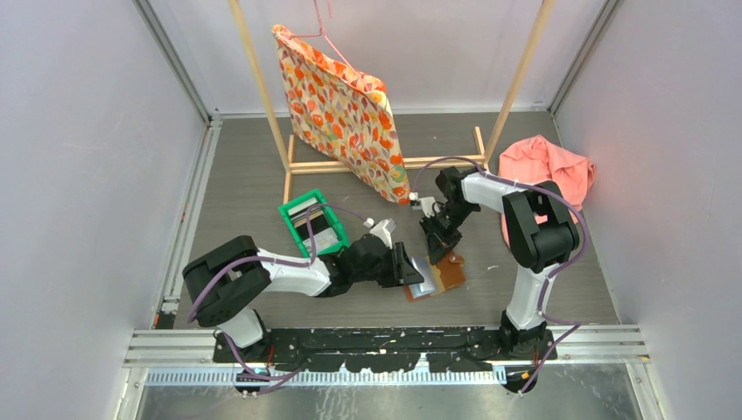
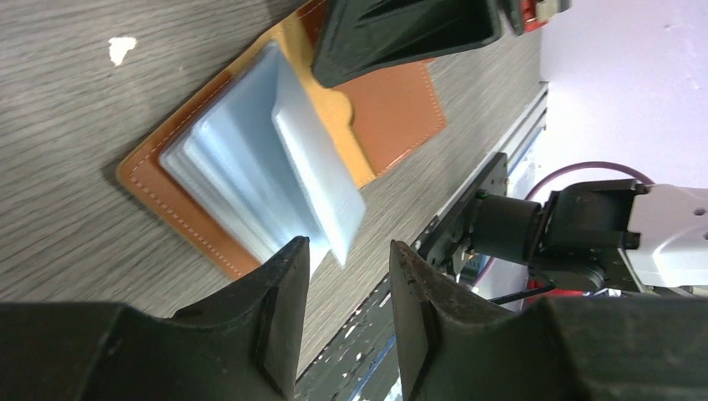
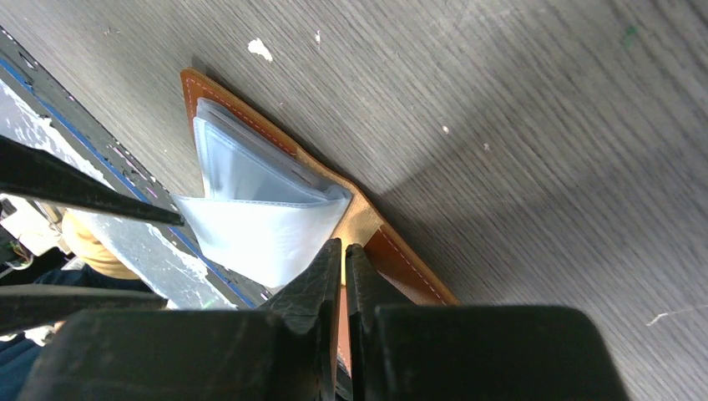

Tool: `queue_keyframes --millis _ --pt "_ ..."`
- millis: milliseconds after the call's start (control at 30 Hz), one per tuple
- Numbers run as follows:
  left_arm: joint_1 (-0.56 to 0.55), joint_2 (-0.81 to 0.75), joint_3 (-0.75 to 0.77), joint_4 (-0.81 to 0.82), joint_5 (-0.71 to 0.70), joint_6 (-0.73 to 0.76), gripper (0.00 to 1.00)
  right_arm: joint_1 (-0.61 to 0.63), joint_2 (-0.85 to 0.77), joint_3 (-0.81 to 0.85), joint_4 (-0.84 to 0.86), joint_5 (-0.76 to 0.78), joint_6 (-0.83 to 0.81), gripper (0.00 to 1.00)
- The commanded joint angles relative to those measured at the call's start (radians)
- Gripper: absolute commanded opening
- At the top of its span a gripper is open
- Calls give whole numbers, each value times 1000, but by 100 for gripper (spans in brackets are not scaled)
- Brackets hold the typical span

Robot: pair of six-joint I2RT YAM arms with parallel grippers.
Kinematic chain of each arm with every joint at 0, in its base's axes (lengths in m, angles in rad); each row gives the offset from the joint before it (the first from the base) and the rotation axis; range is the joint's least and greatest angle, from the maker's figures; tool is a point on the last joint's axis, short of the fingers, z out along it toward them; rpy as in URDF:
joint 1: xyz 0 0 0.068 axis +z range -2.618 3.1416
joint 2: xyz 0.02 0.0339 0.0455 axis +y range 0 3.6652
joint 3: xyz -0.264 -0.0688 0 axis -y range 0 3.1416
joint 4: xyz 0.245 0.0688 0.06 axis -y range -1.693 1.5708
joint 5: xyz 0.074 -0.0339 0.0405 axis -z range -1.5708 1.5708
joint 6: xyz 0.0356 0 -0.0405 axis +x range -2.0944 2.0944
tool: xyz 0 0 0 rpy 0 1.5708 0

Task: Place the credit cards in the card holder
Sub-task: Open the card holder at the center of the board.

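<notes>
The card holder (image 1: 440,276), a brown leather wallet, lies open on the table near the front edge. A stack of pale blue leaves (image 2: 242,175) fills its left half, and one leaf (image 3: 255,234) stands lifted off the stack. My left gripper (image 2: 346,246) is open just short of that leaf's corner, with nothing between its fingers. My right gripper (image 3: 344,246) is shut, its tips pressed down on the tan inner pocket (image 2: 334,104) of the holder. Credit cards (image 1: 315,226) lie in the green bin.
The green plastic bin (image 1: 293,210) sits left of the holder, behind my left arm. A wooden rack (image 1: 385,162) with a patterned bag (image 1: 341,105) stands at the back. A pink cloth (image 1: 547,166) lies at the right. The black base rail (image 1: 385,337) runs close in front.
</notes>
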Motion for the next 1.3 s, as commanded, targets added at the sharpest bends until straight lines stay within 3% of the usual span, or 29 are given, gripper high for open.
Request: queue_keyframes --millis 0,133,233,467,700,1100,1267 --pt "-3 8 34 121 15 -13 41 5 -7 28 -15 -17 -3 11" --pt "-3 28 58 88 17 -12 42 5 -10 27 -15 -16 -3 11" --pt "-4 -1 64 -32 -20 7 48 5 -10 28 -16 -16 -4 11" --pt "-3 -33 33 -113 -73 4 62 6 -8 29 -15 -13 -4 11" --pt "-3 50 52 -40 -32 -21 63 7 -8 27 -15 -13 -3 11" --pt "-3 73 76 -58 -28 -37 63 7 -7 29 -15 -15 -3 11" --pt "-1 109 72 52 -4 -75 61 8 -7 28 -16 -16 -3 11"
